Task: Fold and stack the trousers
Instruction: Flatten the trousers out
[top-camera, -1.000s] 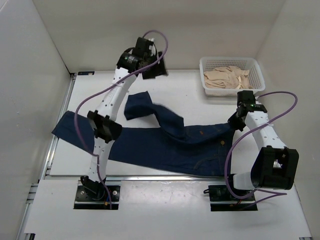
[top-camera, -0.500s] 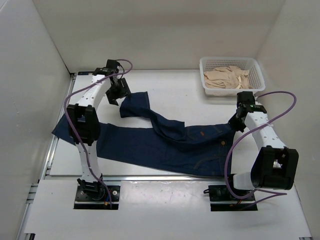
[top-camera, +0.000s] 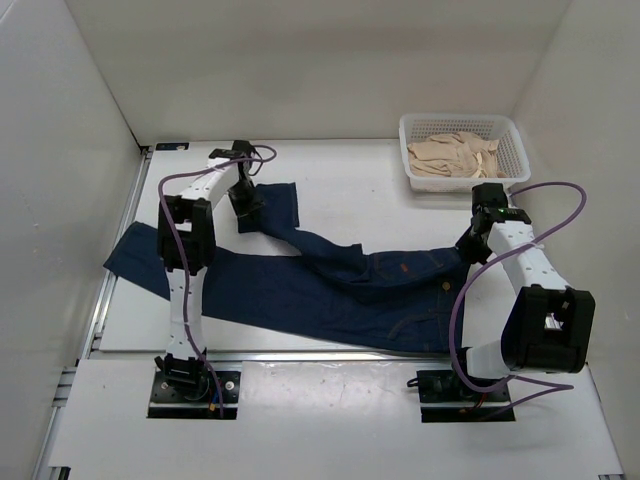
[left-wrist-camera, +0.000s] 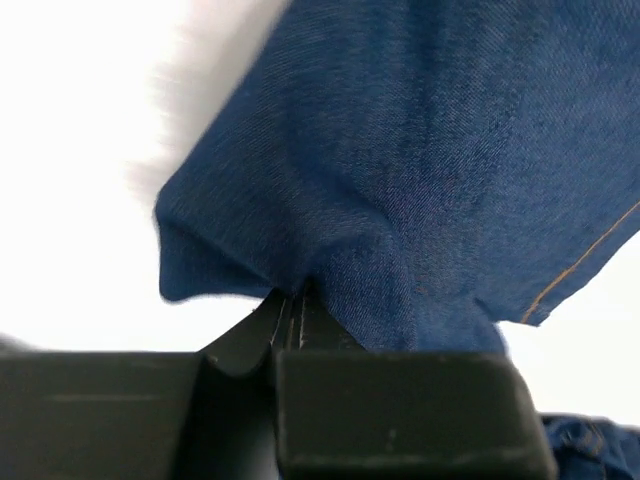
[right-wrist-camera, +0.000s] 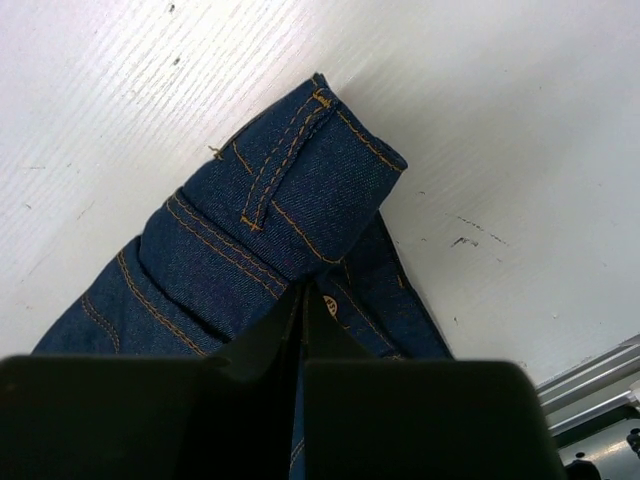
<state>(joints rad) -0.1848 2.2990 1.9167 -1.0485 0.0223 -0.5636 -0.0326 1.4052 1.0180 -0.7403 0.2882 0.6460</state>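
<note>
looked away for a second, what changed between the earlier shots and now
The left claw swung down and to the left from above the table's far side onto the upper leg end of the trousers, then went from open to closed on it. The right claw stayed shut on the waistband, and the basket stayed put.

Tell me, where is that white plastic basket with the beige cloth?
In the top view, the white plastic basket sits at the far right corner of the white table, beyond the right arm and apart from the dark blue denim jeans.
</note>
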